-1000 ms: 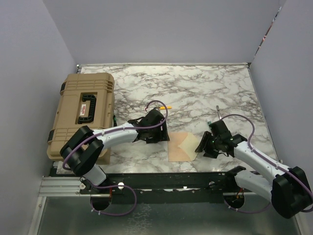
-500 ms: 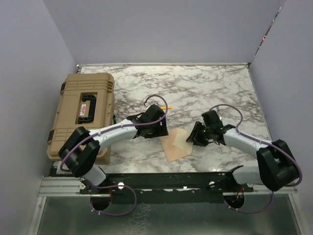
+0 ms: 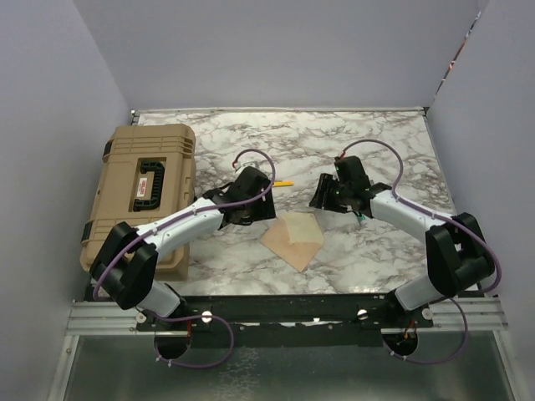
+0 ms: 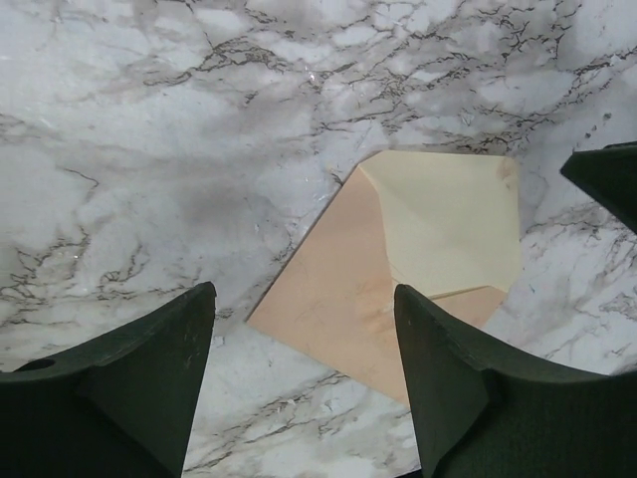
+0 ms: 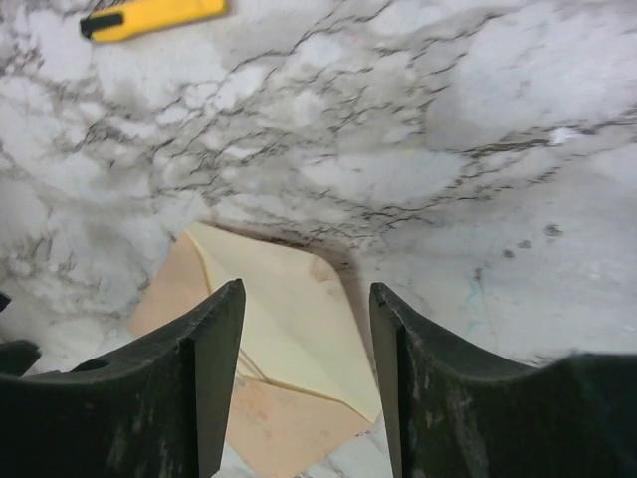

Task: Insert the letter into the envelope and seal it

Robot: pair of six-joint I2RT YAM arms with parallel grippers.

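Note:
The envelope (image 3: 292, 240) lies flat and turned diagonally on the marble table, its flap (image 4: 448, 224) open with the cream inside up. Peach-tan paper (image 4: 338, 289) lies beside and under the flap, with faint pinkish marks in the right wrist view (image 5: 274, 423). I cannot tell whether that paper is the letter or the envelope's body. My left gripper (image 3: 261, 217) is open and empty just left of the paper, whose corner lies between its fingers (image 4: 304, 292). My right gripper (image 3: 322, 200) is open and empty above the flap (image 5: 307, 289).
A tan hard case (image 3: 142, 196) stands at the table's left edge. A yellow and black pen-like item (image 3: 284, 182) lies on the marble behind the paper and shows in the right wrist view (image 5: 149, 17). Grey walls close in the table.
The paper has slid away and to the left and turned diagonal. Both grippers moved farther up the table, and the right arm swung left to the paper's far right corner.

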